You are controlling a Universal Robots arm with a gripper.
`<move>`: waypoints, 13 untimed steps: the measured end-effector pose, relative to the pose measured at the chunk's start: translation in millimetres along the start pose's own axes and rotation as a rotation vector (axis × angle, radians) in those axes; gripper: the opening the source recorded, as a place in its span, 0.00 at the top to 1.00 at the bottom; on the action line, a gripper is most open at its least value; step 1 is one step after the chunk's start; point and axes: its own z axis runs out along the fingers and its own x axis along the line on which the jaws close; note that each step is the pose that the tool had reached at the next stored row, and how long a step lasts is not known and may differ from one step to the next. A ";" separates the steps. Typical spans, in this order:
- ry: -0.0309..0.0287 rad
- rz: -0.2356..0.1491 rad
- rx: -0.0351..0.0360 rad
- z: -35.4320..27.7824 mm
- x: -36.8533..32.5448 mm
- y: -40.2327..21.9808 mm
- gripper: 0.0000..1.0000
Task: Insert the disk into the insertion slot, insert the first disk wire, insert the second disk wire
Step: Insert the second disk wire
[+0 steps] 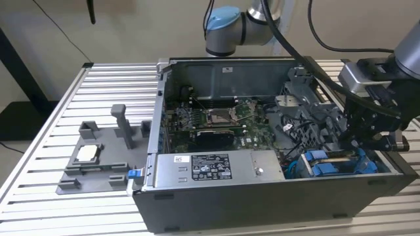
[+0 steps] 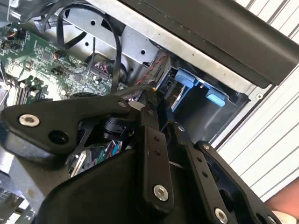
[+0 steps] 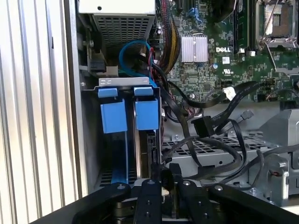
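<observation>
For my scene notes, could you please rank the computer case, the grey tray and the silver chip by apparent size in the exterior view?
Largest to smallest: computer case, grey tray, silver chip.

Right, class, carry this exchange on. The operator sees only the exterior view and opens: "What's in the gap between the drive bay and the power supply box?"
Observer: In the first wrist view a blue cable loops in that gap, between the drive bay and the power supply box.
Operator: Any plug lying near the bay?
Observer: Yes, a black plug lies beside the bay, joined to no socket that I can see.
Operator: Where exactly is the gripper?
Observer: In the same view the gripper appears to line up with the bay's wall on the plug's side.
</observation>
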 end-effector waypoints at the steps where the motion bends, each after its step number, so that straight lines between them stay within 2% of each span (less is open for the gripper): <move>1: 0.0000 0.000 0.0000 1.8 0.6 -0.5 0.80; 5: 0.0012 0.000 0.0001 6.7 2.7 -1.1 0.80; 6: -0.0005 0.000 0.0001 7.9 3.6 -1.2 0.80; 10: -0.0039 0.000 -0.0006 6.9 5.6 -1.4 0.80; 13: -0.0027 0.000 -0.0005 10.1 7.0 -1.4 0.80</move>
